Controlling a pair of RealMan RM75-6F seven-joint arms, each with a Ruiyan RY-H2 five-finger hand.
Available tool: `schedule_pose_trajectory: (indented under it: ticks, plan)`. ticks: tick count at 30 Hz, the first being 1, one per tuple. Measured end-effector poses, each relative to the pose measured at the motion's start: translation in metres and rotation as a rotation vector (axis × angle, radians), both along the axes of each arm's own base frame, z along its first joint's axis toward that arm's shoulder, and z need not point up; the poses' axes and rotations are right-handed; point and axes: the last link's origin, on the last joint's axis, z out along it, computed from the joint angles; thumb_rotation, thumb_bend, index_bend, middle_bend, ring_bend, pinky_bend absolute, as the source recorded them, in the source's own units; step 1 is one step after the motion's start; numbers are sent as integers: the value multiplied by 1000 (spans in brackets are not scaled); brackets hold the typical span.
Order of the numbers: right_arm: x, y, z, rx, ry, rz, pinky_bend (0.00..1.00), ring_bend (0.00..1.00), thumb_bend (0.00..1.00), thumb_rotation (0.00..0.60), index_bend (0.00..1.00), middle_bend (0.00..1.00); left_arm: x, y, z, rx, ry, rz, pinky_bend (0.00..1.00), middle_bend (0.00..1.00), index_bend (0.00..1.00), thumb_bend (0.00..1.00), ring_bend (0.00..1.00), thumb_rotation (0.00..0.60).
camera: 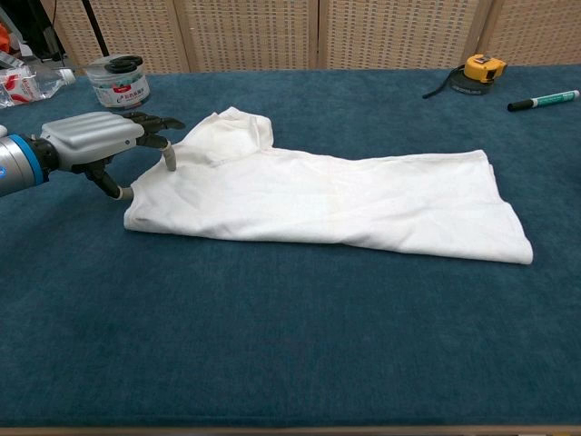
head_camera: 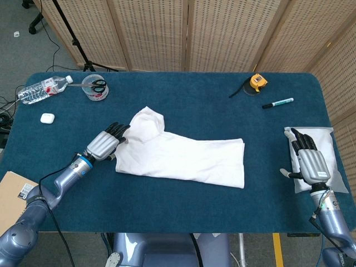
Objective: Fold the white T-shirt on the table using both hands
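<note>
The white T-shirt (head_camera: pixel 178 155) lies partly folded in the middle of the blue table, also seen in the chest view as the T-shirt (camera: pixel 327 193), with its collar end toward the left. My left hand (head_camera: pixel 105 144) sits low at the shirt's left edge, fingers apart and reaching onto the cloth; the chest view shows the left hand (camera: pixel 95 138) with fingertips touching the shirt's edge, holding nothing. My right hand (head_camera: pixel 309 160) rests open over a white plastic bag (head_camera: pixel 328 146) at the table's right side, far from the shirt.
A water bottle (head_camera: pixel 42 88), a tub with scissors (head_camera: pixel 95 87) and a small white case (head_camera: pixel 47 118) sit at the back left. A yellow tape measure (head_camera: pixel 256 83) and a green marker (head_camera: pixel 278 103) lie at the back right. A cardboard box (head_camera: pixel 12 192) stands off the left edge.
</note>
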Motion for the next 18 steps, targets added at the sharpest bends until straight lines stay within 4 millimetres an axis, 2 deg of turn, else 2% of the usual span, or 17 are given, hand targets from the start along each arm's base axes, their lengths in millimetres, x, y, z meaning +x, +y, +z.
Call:
schedule_pose_trajectory:
  ticks: [10,18]
  plan:
    - [0,0,-1,4,-1,-2,0,0,131,600,0,0,8,4,-8,-2,8,0,0,0,372,371,0,600]
    - [0,0,-1,8,-1,-3,0,0,131,600,0,0,15,8,-10,1,11,-11,0,0,494,413,0,600]
